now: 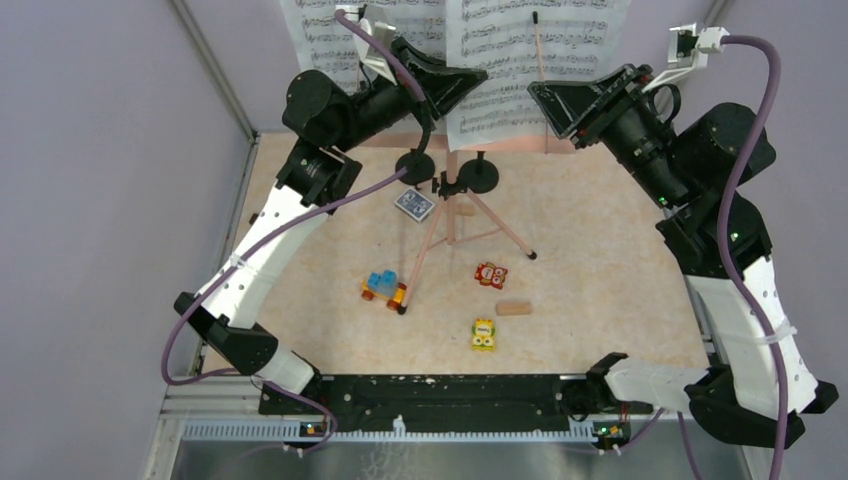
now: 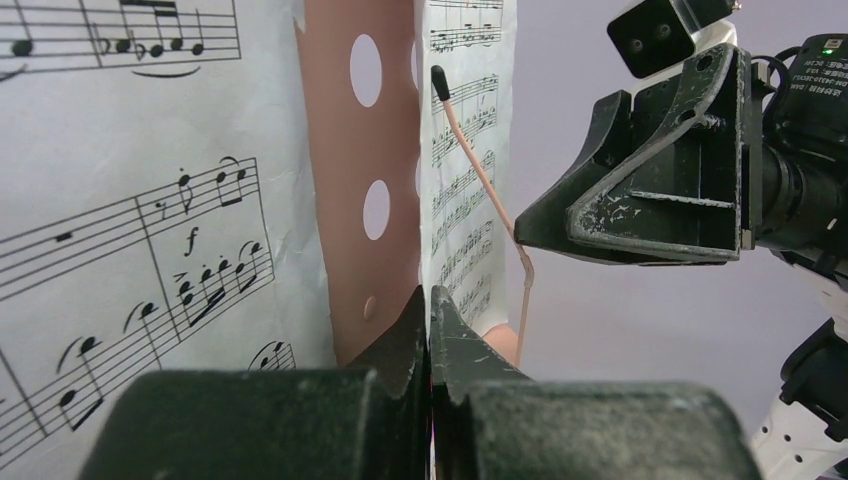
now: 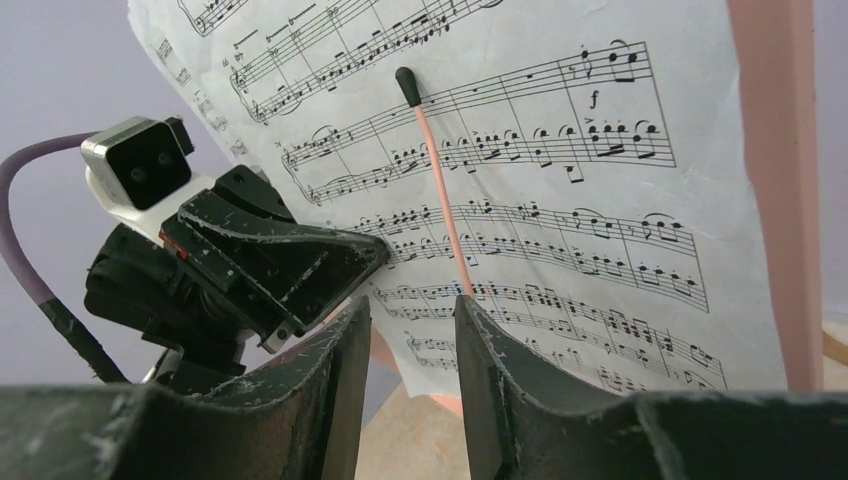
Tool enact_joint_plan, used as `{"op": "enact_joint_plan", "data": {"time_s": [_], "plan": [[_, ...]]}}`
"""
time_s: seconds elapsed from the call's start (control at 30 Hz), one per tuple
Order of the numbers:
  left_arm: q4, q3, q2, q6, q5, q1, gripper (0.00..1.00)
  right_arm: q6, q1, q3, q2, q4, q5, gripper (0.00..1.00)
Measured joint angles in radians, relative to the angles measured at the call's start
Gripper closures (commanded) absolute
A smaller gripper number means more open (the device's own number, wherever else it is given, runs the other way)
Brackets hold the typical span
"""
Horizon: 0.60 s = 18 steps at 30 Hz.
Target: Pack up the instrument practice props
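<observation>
The pink perforated music desk (image 2: 350,150) stands at the back on pink tripod legs (image 1: 436,232), with white sheet-music pages (image 1: 520,50) leaning on it. A thin pink retaining wire (image 3: 440,170) with a black tip lies across the right page. My left gripper (image 2: 430,295) is shut on that page's left edge, near the bottom. My right gripper (image 3: 412,305) is open just in front of the same page's lower corner, with nothing between its fingers. Both grippers (image 1: 478,75) (image 1: 537,92) face each other at the page. Two black round-based mic holders (image 1: 415,165) (image 1: 480,175) stand by the tripod.
A blue card box (image 1: 414,205) lies left of the tripod. Small toy cars (image 1: 385,288) (image 1: 490,274) (image 1: 484,333) and a wooden block (image 1: 514,308) sit on the mat nearer the arm bases. Purple walls close in the sides and back.
</observation>
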Motion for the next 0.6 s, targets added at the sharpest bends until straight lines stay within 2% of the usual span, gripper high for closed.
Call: {"op": "enact_joint_plan", "data": {"time_s": [0.23, 0.4, 0.6], "plan": [[-0.013, 0.000, 0.000, 0.000, -0.018, 0.000, 1.00, -0.018, 0.000, 0.035, 0.031, -0.001, 0.009, 0.76], [-0.023, 0.001, 0.000, 0.000, -0.021, 0.000, 1.00, -0.054, 0.000, 0.080, 0.077, -0.005, 0.009, 0.98], [-0.046, 0.006, -0.003, 0.000, -0.033, -0.001, 1.00, -0.099, 0.000, 0.076, 0.085, 0.000, -0.003, 1.00]]}}
